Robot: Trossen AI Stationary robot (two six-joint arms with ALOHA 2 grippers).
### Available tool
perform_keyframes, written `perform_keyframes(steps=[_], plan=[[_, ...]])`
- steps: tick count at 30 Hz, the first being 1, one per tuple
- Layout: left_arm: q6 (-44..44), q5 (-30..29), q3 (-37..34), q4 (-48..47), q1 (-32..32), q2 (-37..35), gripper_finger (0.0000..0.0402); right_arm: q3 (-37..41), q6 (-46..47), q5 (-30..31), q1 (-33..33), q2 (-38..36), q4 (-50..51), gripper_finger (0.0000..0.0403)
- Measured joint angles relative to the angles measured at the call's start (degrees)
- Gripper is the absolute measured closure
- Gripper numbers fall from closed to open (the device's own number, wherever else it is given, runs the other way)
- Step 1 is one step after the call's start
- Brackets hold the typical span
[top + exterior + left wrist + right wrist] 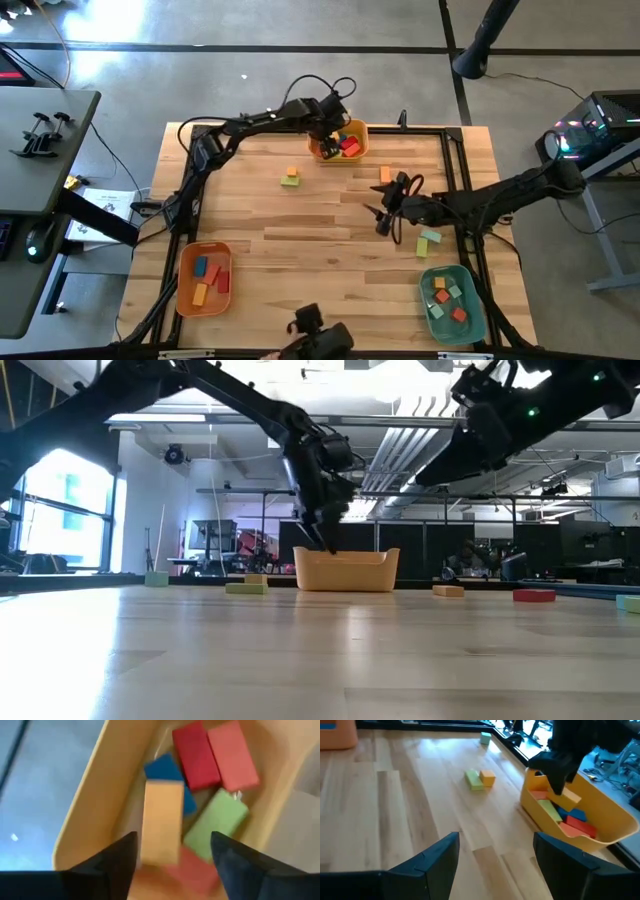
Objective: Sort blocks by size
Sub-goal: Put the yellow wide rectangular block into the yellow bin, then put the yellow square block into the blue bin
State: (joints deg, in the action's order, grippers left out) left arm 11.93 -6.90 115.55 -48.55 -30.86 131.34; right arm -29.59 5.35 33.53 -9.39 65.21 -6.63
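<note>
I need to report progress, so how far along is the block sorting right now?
Done: blocks already lie in the yellow bin, orange bin and teal bin. In hand: the left gripper, open over the yellow bin, with an orange block between its fingers. Left: loose blocks on the table, near the open right gripper.

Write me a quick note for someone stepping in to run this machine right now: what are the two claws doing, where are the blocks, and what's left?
Left gripper: open over the yellow bin at the table's far edge, an orange block between its fingers, apparently just let go.
Right gripper: open, empty, above mid-table.
Done: blocks lie in the yellow bin, the orange bin and the teal bin.
Left: loose blocks on the table, including a green and orange pair and a green block near the right arm.
</note>
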Motion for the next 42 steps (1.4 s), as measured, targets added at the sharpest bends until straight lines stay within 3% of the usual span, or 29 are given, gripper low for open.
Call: perform_keyframes(steps=[4,8,13,18,20,23,26,30,34,38,42], plan=[[-5.3,2.4,-2.3,-7.3,-0.1,-5.1,0.0142,0.8,3.8,-0.1,-1.6,0.0,-0.2,0.0151],[-8.0,1.6,-16.1,-4.7,3.3,-15.6,0.0147,4.3,9.0,-0.2,-3.9,0.0,-4.8,0.0151],[-15.5,0.4,-40.6,16.0,9.2,-35.3,0.0162,10.3,8.6,-0.2,-7.3,0.1,-20.0,0.0151],[-18.9,0.6,-65.5,49.2,17.0,-49.7,0.0167,14.3,5.2,-1.8,-8.0,0.1,-32.7,0.0151],[-20.7,0.2,-72.9,62.1,19.2,-52.7,0.0168,11.7,14.0,2.5,-6.2,-0.7,-22.8,0.0151],[-24.7,-1.7,-80.6,74.1,21.4,-54.2,0.0168,1.6,29.6,2.6,-1.7,-2.0,10.4,0.0151],[-26.7,-3.1,-84.0,79.3,23.0,-54.5,0.0168,-8.2,35.2,0.3,2.2,-0.6,38.9,0.0151],[-26.8,-7.4,-84.7,77.7,24.4,-54.1,0.0168,-13.7,31.1,-3.8,4.4,0.0,49.5,0.0151],[-26.6,-9.3,-84.7,77.4,25.7,-54.2,0.0168,-11.8,24.9,-7.6,7.5,0.0,41.3,0.0151],[-28.1,-9.7,-84.4,73.1,24.5,-54.2,0.0168,-4.0,15.9,-16.2,8.9,0.2,16.1,0.0151],[-33.3,-11.4,-83.5,63.1,20.9,-54.1,0.0168,3.0,13.8,-21.6,7.1,0.2,-9.0,0.0151]])
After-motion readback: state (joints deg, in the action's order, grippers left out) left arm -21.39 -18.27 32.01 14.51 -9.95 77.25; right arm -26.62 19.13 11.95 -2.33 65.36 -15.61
